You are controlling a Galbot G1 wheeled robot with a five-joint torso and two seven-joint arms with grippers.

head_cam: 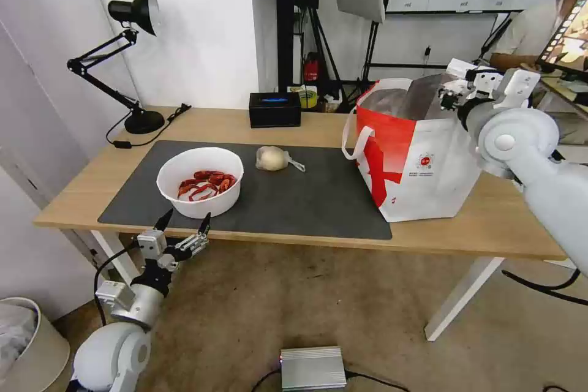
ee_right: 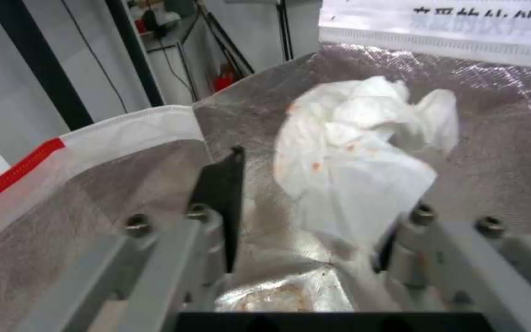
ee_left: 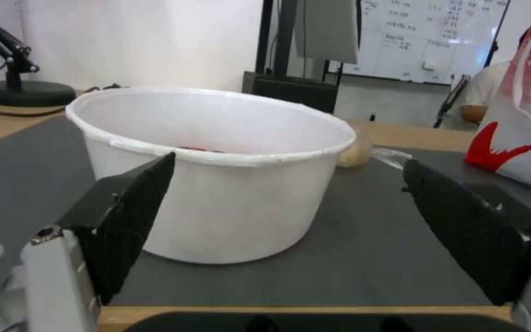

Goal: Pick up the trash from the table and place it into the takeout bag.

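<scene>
A white bowl [head_cam: 199,180] of red shells stands on the dark mat [head_cam: 318,202] of the table [head_cam: 502,220]. My left gripper [head_cam: 184,223] hangs open at the table's front edge, just short of the bowl [ee_left: 216,175], its fingers spread wider than the gap to it. A beige lump [head_cam: 272,158] in clear wrap lies to the right of the bowl, mid-mat. The takeout bag [head_cam: 416,159] stands at the right. My right gripper [head_cam: 456,95] is over its mouth, open [ee_right: 309,198]. A crumpled white tissue [ee_right: 357,166] with orange specks sits against one finger, over the foil lining [ee_right: 499,138].
A black desk lamp [head_cam: 131,61] and its cord occupy the table's back left, and a black box [head_cam: 274,109] sits at the back middle. Clear plastic with reddish smears [ee_right: 284,295] lies low in the bag. A silver box [head_cam: 312,367] and a bin [head_cam: 27,343] stand on the floor.
</scene>
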